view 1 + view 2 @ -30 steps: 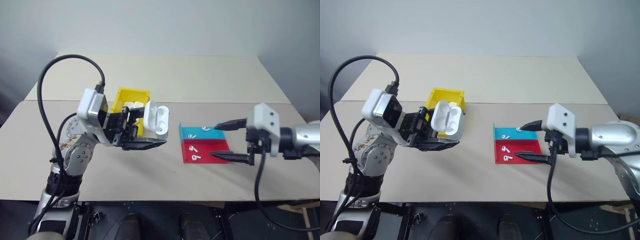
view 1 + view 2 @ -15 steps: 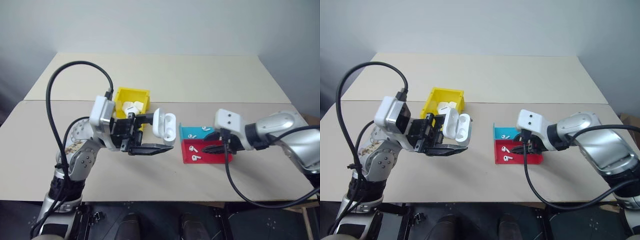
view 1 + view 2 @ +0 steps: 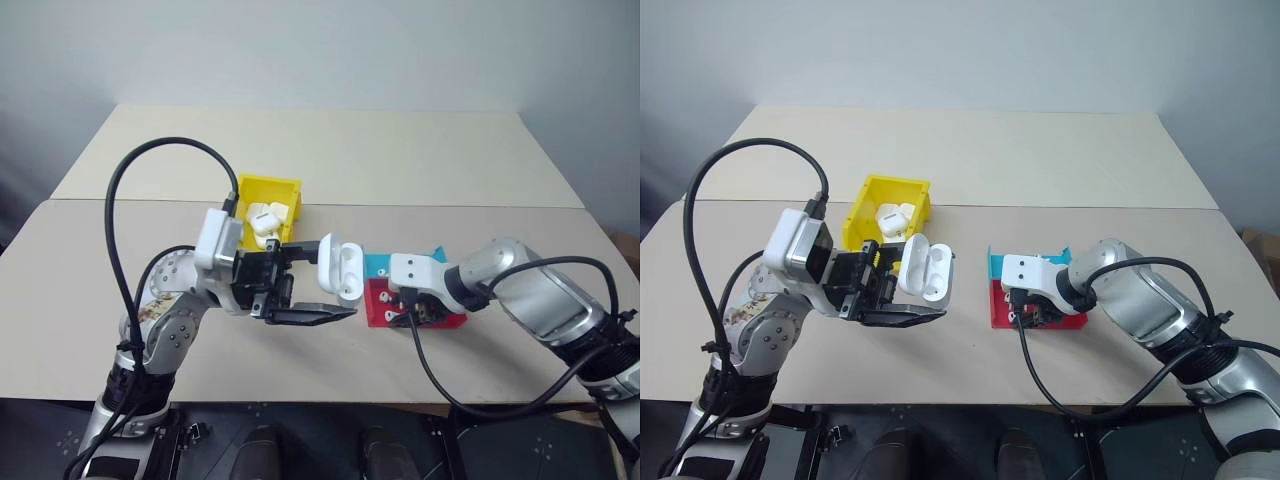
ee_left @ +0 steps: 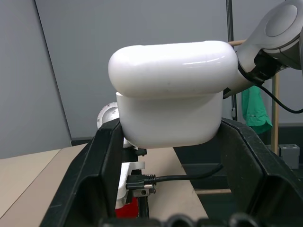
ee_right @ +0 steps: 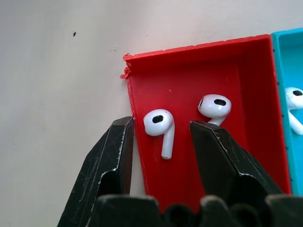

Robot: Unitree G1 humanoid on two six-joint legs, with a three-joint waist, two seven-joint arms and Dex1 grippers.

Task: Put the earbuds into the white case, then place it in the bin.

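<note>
My left gripper is shut on the white case, holding it above the table with its lid flipped open; the case sits between both black fingers. My right gripper points down into the near corner of the red tray. Its fingers are open and straddle one earbud, with one finger seemingly outside the tray wall. A second earbud lies just beyond it. The yellow bin stands behind my left hand with white cases inside.
A blue tray adjoins the red tray on its far side and holds another earbud. A black cable arcs over my left arm. The tan table stretches behind the trays, with a seam across its middle.
My right gripper dropped down and leftward onto the red tray, tilting downward, and its fingers narrowed around an earbud. The left gripper drifted slightly right and down with the case.
</note>
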